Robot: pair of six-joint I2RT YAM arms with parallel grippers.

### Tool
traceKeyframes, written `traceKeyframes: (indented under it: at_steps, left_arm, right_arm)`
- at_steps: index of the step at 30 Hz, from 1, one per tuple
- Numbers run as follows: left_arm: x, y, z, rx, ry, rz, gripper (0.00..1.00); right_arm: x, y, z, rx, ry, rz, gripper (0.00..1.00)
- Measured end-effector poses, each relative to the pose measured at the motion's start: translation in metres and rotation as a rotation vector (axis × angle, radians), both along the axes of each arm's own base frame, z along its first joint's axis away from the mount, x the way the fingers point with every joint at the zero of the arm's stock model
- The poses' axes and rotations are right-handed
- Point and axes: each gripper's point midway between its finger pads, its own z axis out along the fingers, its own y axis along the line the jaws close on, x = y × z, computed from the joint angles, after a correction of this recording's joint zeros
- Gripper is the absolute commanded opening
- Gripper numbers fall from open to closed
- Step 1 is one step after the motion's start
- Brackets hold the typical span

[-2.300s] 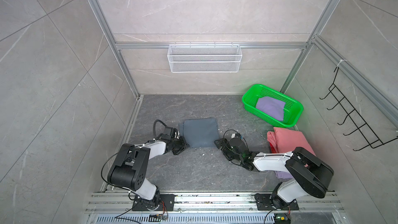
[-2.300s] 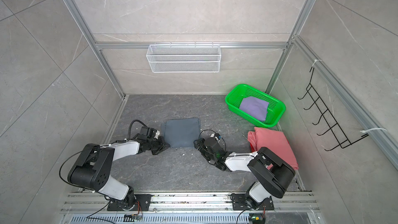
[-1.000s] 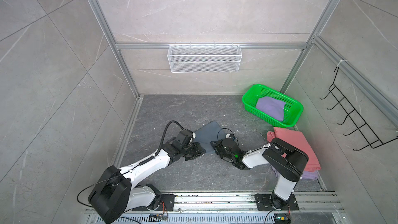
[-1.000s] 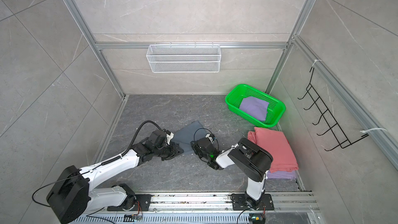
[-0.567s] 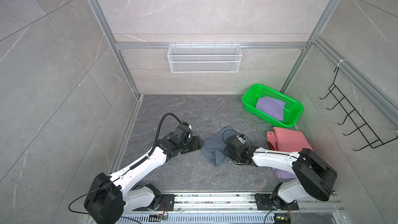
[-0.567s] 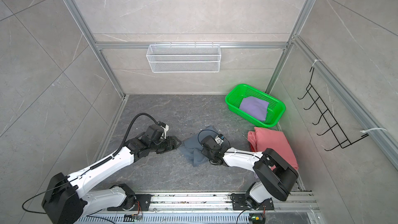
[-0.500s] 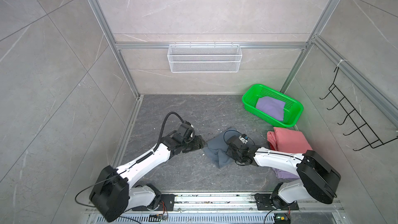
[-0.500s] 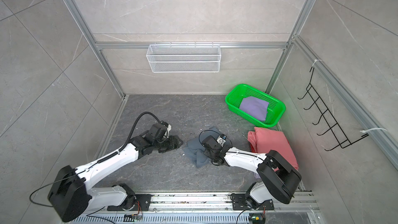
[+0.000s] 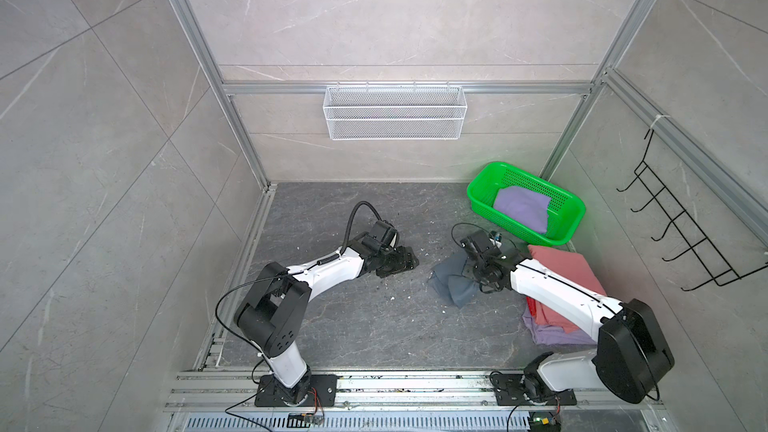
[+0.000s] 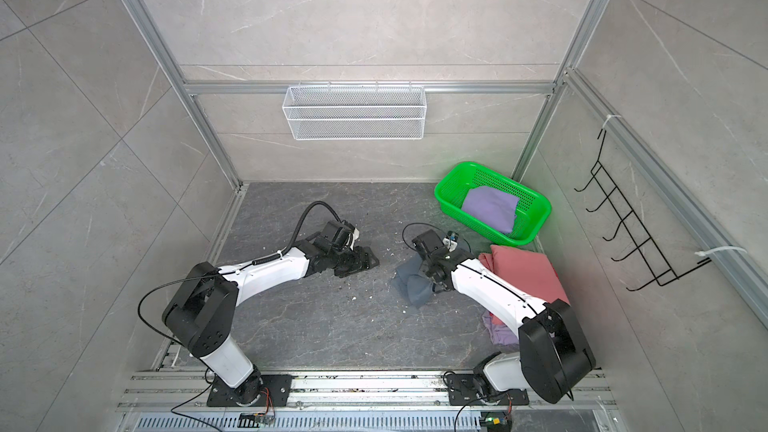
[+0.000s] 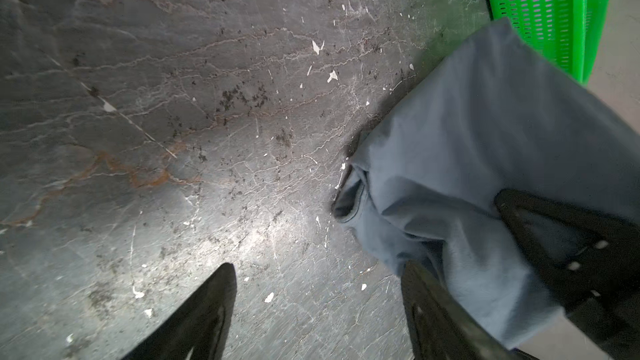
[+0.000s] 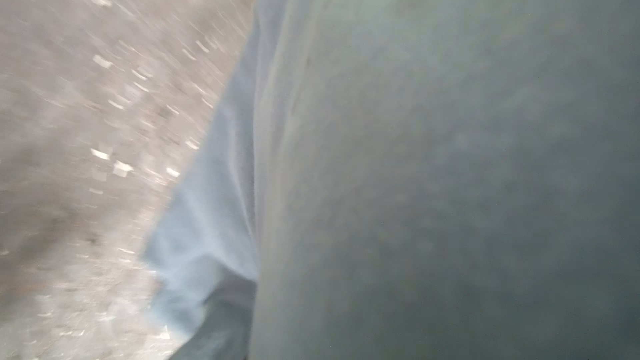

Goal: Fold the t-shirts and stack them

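Main risk: the grey shirt (image 9: 451, 286) hangs bunched from a single pinch, so if it goes onto the stack like this it'll prob land as a crumpled lump, not a flat fold. The cause is one grip point w/ nothing supporting the far side. 2nd: its low end looks to be on or just above the table (image 9: 353, 326), so a sideways carry could drag it, pull more cloth loose, or tug it out of the pinch. 3rd: the right arm (image 9: 557, 299) lies across the pink shirt (image 9: 565, 261), which sits on a lavender shirt (image 9: 557, 336). A low swing could catch the pink edge & skew the stack. The right wrist view is blurred and mostly filled w/ grey cloth, so the grip can't be checked from there. Right fingers (image 11: 554, 237): closed narrow, clamped on a gathered bit of the grey shirt, as the left wrist view shows. Left fingers (image 11: 204, 316): spread wide, holding nothing, over bare table. In both top views they sit near the grey shirt but apart from it. The grey shirt is just left of the stack, between the two arms, near the basket (image 9: 478, 195), which has the other lavender shirt (image 9: 521, 207) inside.
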Motion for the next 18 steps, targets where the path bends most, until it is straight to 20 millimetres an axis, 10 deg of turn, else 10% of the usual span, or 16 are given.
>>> traceKeyframes:
  at_steps: [8, 18]
  left_arm:
    - [-0.004, 0.003, -0.007, 0.008, 0.009, -0.002, 0.78]
    - [-0.008, 0.006, -0.011, 0.004, 0.003, -0.002, 0.78]
  right_arm:
    - [0.015, -0.038, 0.027, -0.016, 0.008, -0.010, 0.00]
    - [0.063, -0.119, 0.120, 0.072, -0.189, -0.180, 0.00]
